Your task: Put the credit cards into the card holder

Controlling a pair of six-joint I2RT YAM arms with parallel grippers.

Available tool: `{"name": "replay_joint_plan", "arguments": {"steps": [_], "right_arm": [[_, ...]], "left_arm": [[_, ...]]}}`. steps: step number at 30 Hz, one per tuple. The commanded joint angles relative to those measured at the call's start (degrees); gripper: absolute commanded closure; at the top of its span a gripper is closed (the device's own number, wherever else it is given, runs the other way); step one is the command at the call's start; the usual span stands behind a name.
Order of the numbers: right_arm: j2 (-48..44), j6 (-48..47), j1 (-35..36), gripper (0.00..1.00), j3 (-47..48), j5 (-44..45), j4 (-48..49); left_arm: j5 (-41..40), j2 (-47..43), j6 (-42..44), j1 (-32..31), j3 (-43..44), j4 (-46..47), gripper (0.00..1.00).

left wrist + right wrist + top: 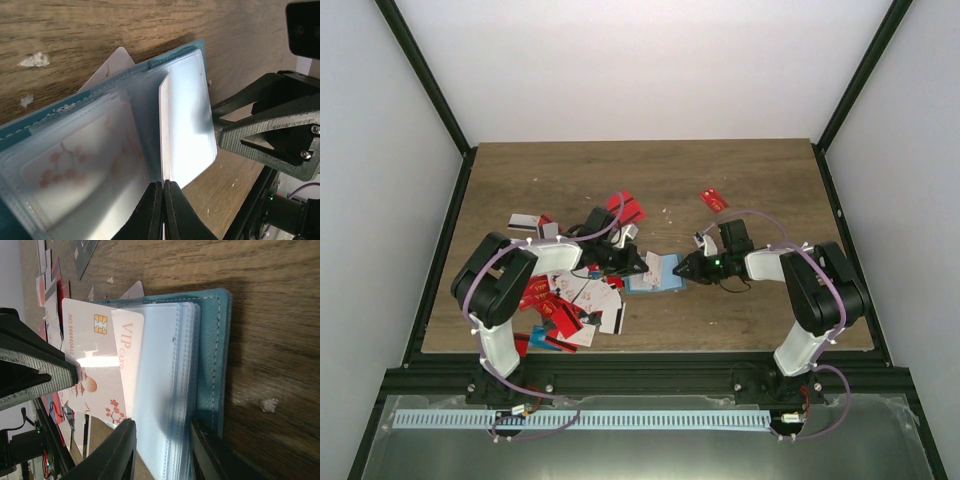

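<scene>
The teal card holder [660, 276] lies open at the table's middle between both arms. My left gripper [164, 183] is shut on the near edge of a white credit card [165, 125], which stands on edge with its far end inside a clear pocket of the card holder [75, 155]. In the right wrist view that white card [95, 355] shows a chip and "VIP CARD" print, partly under a sleeve. My right gripper [162, 425] straddles the holder's clear sleeves and teal cover [212, 340], its jaws closed against them. More credit cards [570, 300], mostly red and white, lie at the left.
A single red card [714, 200] lies behind the right arm. Other cards [525, 222] lie near the table's left edge. The black frame posts [840, 110] and white walls border the table.
</scene>
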Motion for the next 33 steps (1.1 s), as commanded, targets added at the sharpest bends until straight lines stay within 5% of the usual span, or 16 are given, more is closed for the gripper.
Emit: {"name": "replay_joint_plan", "arguments": {"steps": [1, 33], "right_arm": [[0.3, 0.3, 0.9, 0.69, -0.7, -1.1, 0.8], [-1.0, 5.4, 2.9, 0.70, -4.7, -1.2, 4.4]], "left_arm": [[-0.5, 1.6, -1.1, 0.1, 0.1, 1.5, 0.96], [-2.8, -0.5, -9.7, -4.3, -6.2, 10.0, 0.96]]}}
